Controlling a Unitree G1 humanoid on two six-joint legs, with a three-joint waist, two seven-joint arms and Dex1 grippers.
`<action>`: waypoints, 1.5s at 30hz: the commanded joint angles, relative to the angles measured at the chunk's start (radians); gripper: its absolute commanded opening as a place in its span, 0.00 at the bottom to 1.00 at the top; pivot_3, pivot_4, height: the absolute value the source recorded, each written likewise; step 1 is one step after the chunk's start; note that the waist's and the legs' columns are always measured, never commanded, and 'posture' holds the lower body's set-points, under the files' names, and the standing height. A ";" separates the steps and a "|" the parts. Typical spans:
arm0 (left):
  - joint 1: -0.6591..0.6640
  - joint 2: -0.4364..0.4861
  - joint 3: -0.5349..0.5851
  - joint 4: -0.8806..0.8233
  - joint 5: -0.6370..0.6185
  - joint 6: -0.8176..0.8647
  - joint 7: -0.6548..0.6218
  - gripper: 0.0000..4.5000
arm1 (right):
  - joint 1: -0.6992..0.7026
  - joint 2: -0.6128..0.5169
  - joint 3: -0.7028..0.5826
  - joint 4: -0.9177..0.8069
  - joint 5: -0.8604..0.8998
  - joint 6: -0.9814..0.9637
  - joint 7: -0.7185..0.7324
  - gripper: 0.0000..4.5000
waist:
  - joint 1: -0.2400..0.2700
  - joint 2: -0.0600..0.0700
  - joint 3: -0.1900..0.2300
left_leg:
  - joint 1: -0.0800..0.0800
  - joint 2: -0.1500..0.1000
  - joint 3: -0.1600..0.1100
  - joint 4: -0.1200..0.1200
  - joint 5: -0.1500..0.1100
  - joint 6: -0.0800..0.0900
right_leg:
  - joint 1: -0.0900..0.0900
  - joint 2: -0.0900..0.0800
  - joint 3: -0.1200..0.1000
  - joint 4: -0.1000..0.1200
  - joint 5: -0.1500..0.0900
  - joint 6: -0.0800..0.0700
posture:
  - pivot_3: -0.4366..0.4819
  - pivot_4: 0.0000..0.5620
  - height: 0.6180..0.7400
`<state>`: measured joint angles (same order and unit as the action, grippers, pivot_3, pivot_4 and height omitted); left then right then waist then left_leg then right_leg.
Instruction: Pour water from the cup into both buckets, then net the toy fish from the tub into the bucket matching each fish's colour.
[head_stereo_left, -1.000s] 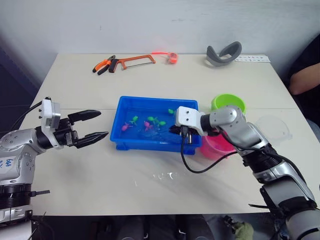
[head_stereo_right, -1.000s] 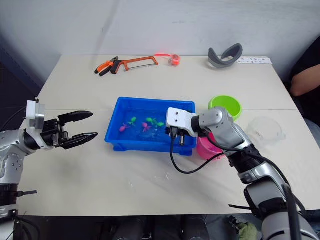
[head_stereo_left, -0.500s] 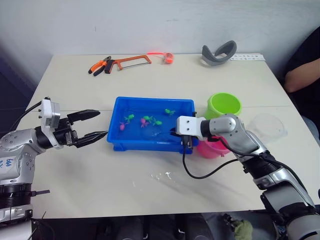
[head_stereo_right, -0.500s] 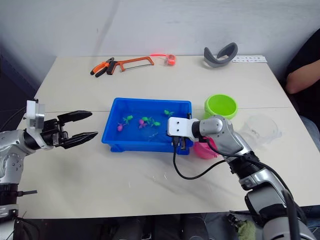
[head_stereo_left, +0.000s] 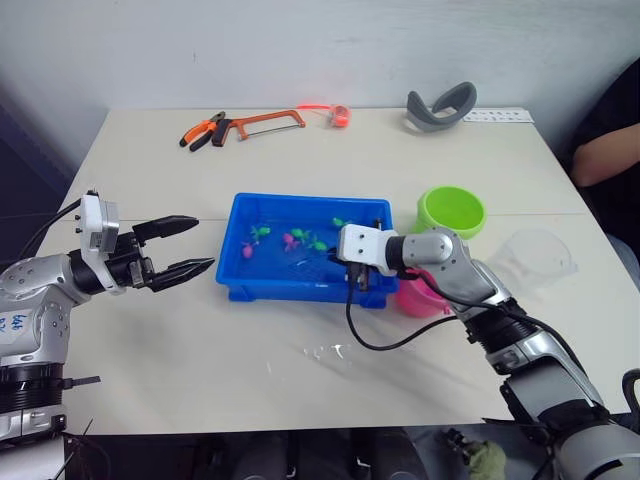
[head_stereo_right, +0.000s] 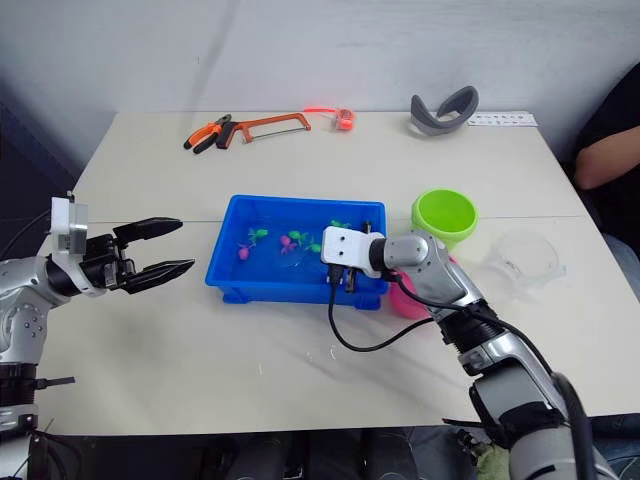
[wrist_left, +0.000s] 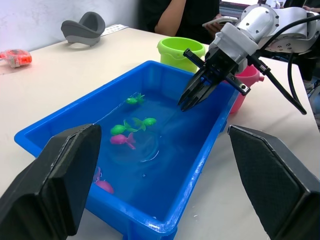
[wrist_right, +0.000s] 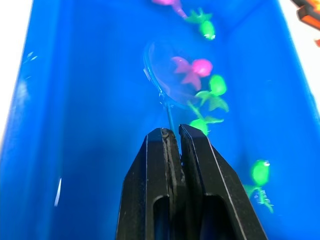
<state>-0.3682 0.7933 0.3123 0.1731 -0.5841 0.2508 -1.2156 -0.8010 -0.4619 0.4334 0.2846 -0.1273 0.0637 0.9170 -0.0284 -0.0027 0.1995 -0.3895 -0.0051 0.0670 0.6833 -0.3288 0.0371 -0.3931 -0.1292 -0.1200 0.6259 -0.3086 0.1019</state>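
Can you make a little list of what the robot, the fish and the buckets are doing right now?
right gripper: shut on the net's thin handle, over the blue tub
net: hoop in the water beside a pink fish
green fish: several in the tub
left gripper: open, apart from the tub, holding nothing
green bucket: beside the tub
pink bucket: partly behind the right arm
clear cup: on the table beyond the buckets
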 joint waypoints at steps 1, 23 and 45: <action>-0.008 0.012 0.015 -0.002 0.001 -0.014 -0.005 0.98 | -0.031 0.020 -0.042 0.000 -0.013 -0.059 -0.044 0.00 | 0.000 0.000 0.000 | 0.000 0.000 0.000 0.000 0.000 0.000 | 0.000 0.000 0.000 0.000 0.000 0.000 | 0.48 0.27 1.00; -0.050 0.003 -0.010 0.037 0.014 -0.034 -0.016 0.98 | 0.169 -0.125 -0.239 -0.385 0.150 0.007 -0.006 0.00 | 0.002 0.000 0.000 | 0.000 0.000 -0.001 0.000 0.000 0.000 | 0.000 0.000 0.000 0.000 0.000 0.000 | 0.48 0.27 1.00; -0.195 -0.099 -0.112 0.155 0.052 -0.091 -0.059 0.98 | 0.516 -0.293 -0.576 -0.846 0.173 0.271 -0.119 0.00 | 0.027 0.000 0.000 | 0.000 -0.001 0.001 0.000 0.001 0.001 | 0.000 0.002 0.000 0.000 0.000 0.000 | 0.48 0.27 1.00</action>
<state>-0.4868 0.7377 0.2328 0.2941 -0.5452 0.1929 -1.2548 -0.3522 -0.6945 -0.0275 -0.4567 0.0528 0.3227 0.8073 -0.0017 -0.0030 0.1994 -0.3891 -0.0063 0.0691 0.6833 -0.3278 0.0382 -0.3929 -0.1267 -0.1199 0.6266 -0.3086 0.1020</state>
